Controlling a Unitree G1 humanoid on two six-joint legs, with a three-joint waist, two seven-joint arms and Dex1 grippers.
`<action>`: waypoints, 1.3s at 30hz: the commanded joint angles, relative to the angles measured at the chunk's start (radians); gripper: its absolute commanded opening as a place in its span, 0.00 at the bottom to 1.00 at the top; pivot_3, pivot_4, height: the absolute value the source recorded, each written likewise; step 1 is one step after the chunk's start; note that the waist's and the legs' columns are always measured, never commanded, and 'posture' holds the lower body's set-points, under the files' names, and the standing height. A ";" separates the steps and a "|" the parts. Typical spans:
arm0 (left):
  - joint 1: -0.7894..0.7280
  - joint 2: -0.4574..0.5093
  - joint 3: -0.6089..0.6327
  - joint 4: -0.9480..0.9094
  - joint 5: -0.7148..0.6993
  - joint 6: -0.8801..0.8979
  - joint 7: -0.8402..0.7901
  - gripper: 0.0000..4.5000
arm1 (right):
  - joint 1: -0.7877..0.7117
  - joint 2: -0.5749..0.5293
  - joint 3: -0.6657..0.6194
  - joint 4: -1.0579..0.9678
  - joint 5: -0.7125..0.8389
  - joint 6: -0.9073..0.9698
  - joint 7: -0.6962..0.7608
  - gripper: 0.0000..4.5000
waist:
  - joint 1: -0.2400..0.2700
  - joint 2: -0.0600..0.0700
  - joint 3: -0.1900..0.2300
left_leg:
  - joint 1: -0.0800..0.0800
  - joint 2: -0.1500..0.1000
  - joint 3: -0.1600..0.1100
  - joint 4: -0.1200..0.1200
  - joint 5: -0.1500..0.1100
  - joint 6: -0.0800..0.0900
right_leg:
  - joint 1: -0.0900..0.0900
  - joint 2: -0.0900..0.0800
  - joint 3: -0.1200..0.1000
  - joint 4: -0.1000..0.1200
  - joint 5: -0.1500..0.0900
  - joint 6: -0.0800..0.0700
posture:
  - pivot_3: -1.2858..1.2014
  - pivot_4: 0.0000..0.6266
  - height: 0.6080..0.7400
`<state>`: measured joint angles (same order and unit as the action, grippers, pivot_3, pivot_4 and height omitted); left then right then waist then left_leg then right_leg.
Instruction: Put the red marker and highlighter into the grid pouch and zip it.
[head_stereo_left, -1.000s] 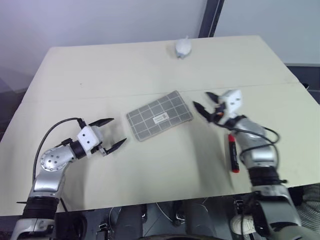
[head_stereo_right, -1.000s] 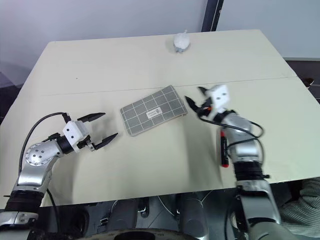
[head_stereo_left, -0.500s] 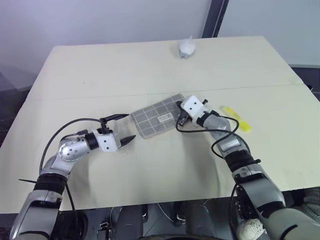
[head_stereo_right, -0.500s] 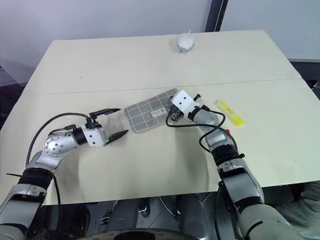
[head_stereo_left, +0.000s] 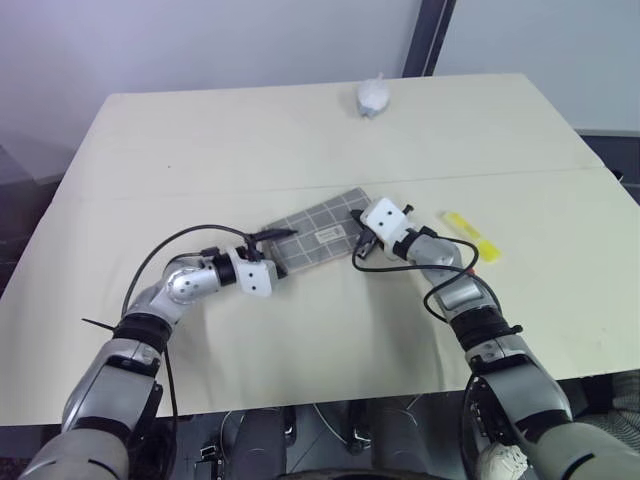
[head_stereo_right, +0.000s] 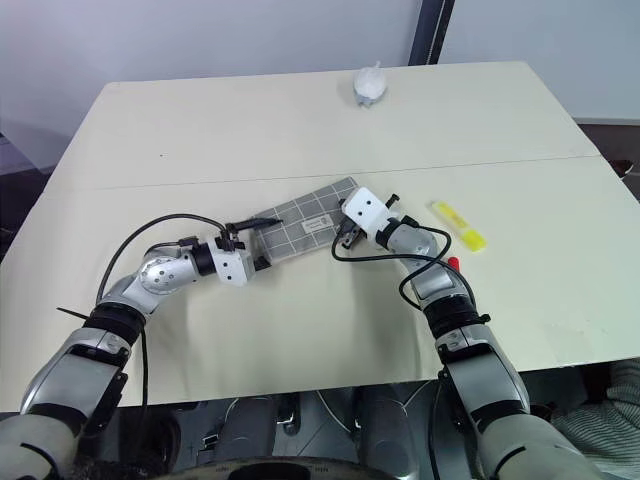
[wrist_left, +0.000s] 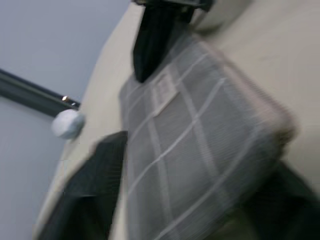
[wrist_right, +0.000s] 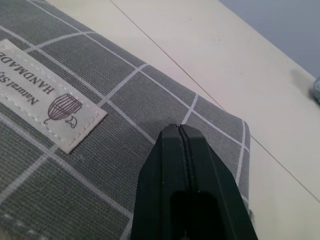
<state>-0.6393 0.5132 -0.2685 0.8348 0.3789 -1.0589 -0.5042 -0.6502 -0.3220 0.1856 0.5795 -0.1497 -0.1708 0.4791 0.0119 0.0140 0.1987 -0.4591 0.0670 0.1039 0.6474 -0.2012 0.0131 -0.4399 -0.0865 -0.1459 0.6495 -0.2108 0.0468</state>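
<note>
Two grippers: both at the grid pouch (head_stereo_left: 318, 236), table (head_stereo_left: 300, 130) centre.
Left gripper (head_stereo_left: 272, 252): jaws straddling pouch's 8 o'clock end.
Right gripper (wrist_right: 181, 131): jaws clenched, at pouch's 3 o'clock end.
Highlighter (head_stereo_left: 472, 235): 3 o'clock of pouch.
Red marker (head_stereo_right: 452, 264): mostly hidden under right arm.

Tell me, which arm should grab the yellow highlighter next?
Right, probably. The highlighter lies on the table beside the right arm, while the left gripper sits at the grid pouch's left end.
</note>
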 joint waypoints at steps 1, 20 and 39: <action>0.001 0.001 -0.037 0.029 -0.005 -0.010 -0.025 0.24 | -0.003 -0.004 -0.022 -0.046 0.016 0.003 -0.002 0.00 | 0.000 0.001 0.000 | 0.000 0.000 0.000 0.000 0.000 0.000 | 0.000 0.000 0.000 0.000 0.000 0.000 | 0.52 0.24 1.00; 0.092 -0.019 0.036 -0.102 -0.235 0.164 -0.113 0.00 | 0.151 -0.204 -0.125 -0.404 0.232 0.328 0.281 0.99 | -0.003 0.002 -0.002 | 0.000 0.000 0.000 0.000 -0.002 0.003 | 0.000 -0.001 0.001 -0.001 0.000 0.000 | 0.52 0.24 1.00; 0.083 -0.002 0.115 -0.290 -0.326 0.255 -0.113 0.00 | 0.082 -0.029 -0.201 -0.263 0.287 0.380 0.101 0.99 | -0.003 0.001 -0.002 | -0.002 0.000 0.000 0.001 -0.001 0.002 | -0.002 0.000 0.001 -0.001 0.001 -0.001 | 0.52 0.24 1.00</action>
<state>-0.5470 0.5006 -0.1759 0.5750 0.0696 -0.8059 -0.6134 -0.5417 -0.3625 0.0162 0.3231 0.1171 0.2287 0.5899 0.0093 0.0154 0.1968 -0.4606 0.0673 0.1042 0.6482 -0.2024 0.0150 -0.4420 -0.0858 -0.1445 0.6490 -0.2103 0.0456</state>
